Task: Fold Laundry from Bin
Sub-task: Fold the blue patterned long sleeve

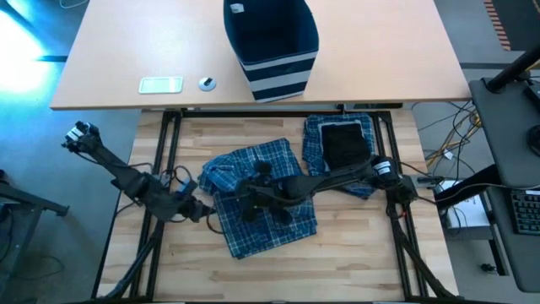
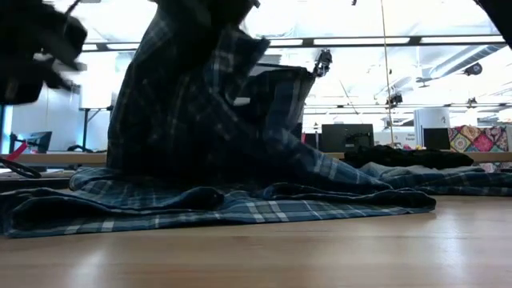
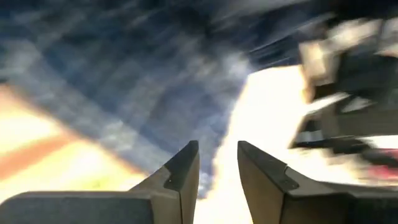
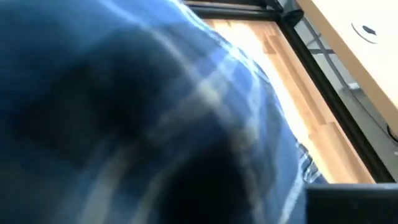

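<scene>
Right gripper point(image 1: 257, 201): clenched on the blue-and-white plaid cloth garment point(image 1: 261, 221), lifting it mid-table.
Left gripper point(image 1: 205, 211): fingers parted, empty, at the garment's left edge.
Navy striped fabric bin point(image 1: 272, 42): beyond the garment.
Risk: single-point hold may bunch the fabric.

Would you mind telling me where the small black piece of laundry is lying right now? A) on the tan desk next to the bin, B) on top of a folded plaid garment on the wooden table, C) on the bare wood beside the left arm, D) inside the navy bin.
B: in the high view the small black piece rests on a folded plaid garment on the wooden table, well short of the bin.
</scene>
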Robot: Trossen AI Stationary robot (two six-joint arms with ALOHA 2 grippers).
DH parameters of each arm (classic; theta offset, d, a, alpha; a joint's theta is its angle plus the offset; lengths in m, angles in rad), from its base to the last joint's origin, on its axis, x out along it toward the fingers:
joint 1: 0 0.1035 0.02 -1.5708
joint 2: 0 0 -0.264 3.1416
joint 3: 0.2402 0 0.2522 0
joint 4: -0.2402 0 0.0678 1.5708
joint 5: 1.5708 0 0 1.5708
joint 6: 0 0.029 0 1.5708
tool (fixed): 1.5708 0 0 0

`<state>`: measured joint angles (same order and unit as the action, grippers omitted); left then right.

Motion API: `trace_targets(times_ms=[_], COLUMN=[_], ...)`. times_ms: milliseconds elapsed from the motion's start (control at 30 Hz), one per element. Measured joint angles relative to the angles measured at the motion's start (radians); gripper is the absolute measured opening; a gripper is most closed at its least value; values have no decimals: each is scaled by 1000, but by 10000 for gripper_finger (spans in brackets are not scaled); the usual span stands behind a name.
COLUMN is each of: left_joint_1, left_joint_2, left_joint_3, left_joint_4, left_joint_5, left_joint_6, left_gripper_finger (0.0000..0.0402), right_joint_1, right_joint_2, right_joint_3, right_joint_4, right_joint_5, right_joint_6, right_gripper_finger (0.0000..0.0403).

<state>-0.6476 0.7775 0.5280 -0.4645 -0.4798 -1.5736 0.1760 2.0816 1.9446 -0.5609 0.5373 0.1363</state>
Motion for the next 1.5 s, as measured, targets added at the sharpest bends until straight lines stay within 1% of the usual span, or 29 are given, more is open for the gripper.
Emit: trace_targets(times_ms=[67, 100, 167, 233, 333, 433, 600, 733, 800, 867, 967, 1033, 1133, 1233, 1333, 1433, 1500], left_joint_1=[0, 2, 11, 32, 91, 164, 280, 358, 391, 409, 408, 393, 365, 329, 302, 295, 295], left_joint_2=[33, 59, 128, 203, 305, 374, 412, 402, 393, 381, 338, 295, 225, 150, 95, 77, 79], left_joint_3=[0, -5, -18, -26, -39, -44, -46, -53, -59, -59, -27, 6, 46, 42, -1, -50, -82], left_joint_4=[-72, -79, -77, -78, -77, -75, -74, -71, -68, -65, -77, -161, -334, -381, -385, -376, -338], left_joint_5=[43, 58, 64, 59, 51, 48, 56, 72, 73, 91, 165, 212, 281, 339, 324, 220, 153], left_joint_6=[-1, 1, 1, -13, -32, -5, 100, 160, 175, 195, 248, 245, 176, 121, 64, 71, 79], left_gripper_finger=[90, 86, 78, 73, 63, 50, 37, 36, 36, 36, 36, 36, 39, 58, 98, 150, 187], right_joint_1=[-9, -13, -17, -21, -26, -25, -18, -6, 6, 22, 29, 20, -2, -21, -34, -43, -47], right_joint_2=[-1, -1, -1, -1, -1, -1, -1, 2, 13, 31, 51, 52, 41, 29, 24, 17, 9], right_joint_3=[37, 50, 80, 109, 158, 206, 276, 261, 248, 242, 238, 236, 236, 236, 238, 240, 241], right_joint_4=[-32, -48, -103, -158, -242, -348, -477, -508, -511, -511, -516, -523, -535, -539, -542, -545, -545], right_joint_5=[-36, -46, -53, -86, -192, -296, -443, -617, -676, -662, -609, -576, -560, -560, -561, -562, -561], right_joint_6=[-13, -18, -31, -64, -94, -90, -76, -16, -6, -4, 4, 15, 22, 21, 15, 8, 2], right_gripper_finger=[9, 9, 9, 9, 9, 9, 9, 8, 8, 8, 8, 8, 8, 8, 8, 8, 8])
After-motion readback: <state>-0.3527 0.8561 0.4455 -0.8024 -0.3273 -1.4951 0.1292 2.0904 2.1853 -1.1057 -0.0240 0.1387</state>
